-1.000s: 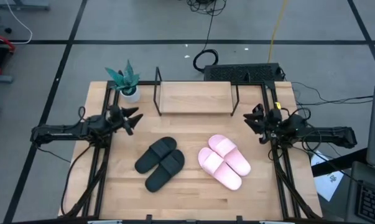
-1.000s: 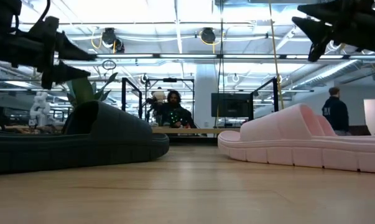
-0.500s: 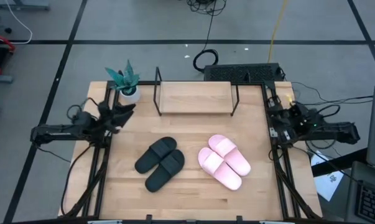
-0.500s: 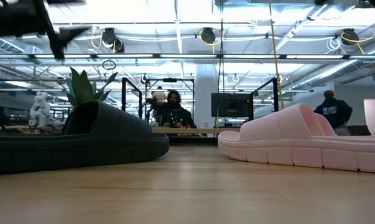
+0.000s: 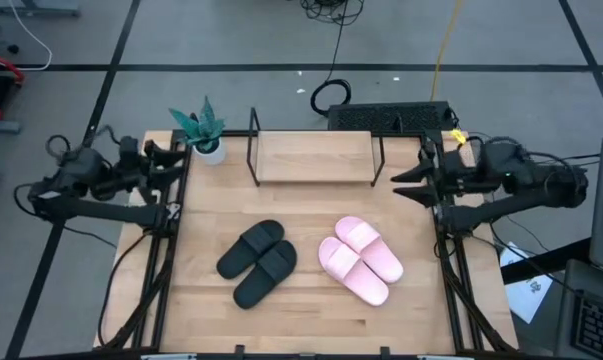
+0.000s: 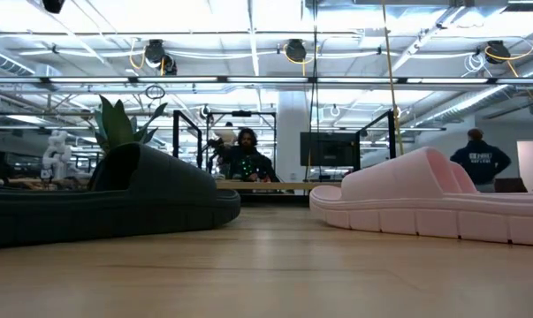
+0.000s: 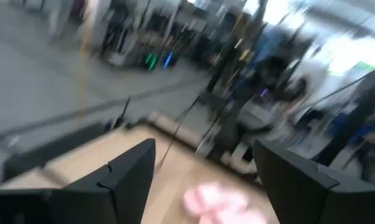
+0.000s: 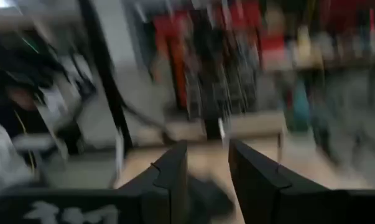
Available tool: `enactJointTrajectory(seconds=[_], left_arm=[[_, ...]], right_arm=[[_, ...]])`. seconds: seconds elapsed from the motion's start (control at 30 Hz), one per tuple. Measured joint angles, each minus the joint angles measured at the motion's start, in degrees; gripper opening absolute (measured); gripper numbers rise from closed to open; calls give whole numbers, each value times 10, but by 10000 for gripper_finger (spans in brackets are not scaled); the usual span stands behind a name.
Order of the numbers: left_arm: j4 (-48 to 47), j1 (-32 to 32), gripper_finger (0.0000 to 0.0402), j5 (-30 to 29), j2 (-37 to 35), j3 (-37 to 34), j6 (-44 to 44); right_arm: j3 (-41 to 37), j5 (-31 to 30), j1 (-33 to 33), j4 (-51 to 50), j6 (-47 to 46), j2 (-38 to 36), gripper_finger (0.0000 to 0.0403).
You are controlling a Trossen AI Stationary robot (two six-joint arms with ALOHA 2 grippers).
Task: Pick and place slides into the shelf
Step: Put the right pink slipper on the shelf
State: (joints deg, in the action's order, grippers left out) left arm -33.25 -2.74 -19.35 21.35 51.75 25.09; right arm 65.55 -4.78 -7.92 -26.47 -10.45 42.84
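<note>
Two black slides (image 5: 258, 260) lie side by side on their soles on the tabletop, left of centre; the low view shows one (image 6: 107, 199) close up. The pink pair (image 5: 359, 258) lies to their right, also sole-down (image 6: 434, 203). The shelf (image 5: 314, 157) stands at the far edge with a bare board. My left gripper (image 5: 166, 160) hangs open above the table's left edge, far from the slides; its wrist view (image 7: 206, 149) looks across at the pink pair (image 7: 218, 205). My right gripper (image 5: 406, 180) hangs open over the right edge (image 8: 207, 149).
A small potted plant (image 5: 201, 130) stands at the far left corner beside the shelf. Black rails (image 5: 451, 270) run along both table sides. Bare wood lies between the slides and the shelf. People show in the room beyond the table in the low view.
Both arms have risen out of the low view. The left gripper has drawn back toward the table's left and far edge and tipped up more level. The right gripper pulled back toward the right edge, then swung up and slightly farther. The slides have not moved.
</note>
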Motion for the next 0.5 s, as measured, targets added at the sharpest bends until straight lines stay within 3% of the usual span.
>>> enactJointTrajectory(seconds=[0.1, 0.27, 0.5], left_arm=[[-49, 0, 273, -5, 43, 13, 34], [-56, 0, 273, -45, 94, 13, 68], [-56, 0, 273, -106, 116, 13, 87]], right_arm=[[38, -11, -11, -151, -62, 47, 109], [42, 34, -38, -327, -134, 108, 109], [21, 109, -95, -378, -123, 163, 109]])
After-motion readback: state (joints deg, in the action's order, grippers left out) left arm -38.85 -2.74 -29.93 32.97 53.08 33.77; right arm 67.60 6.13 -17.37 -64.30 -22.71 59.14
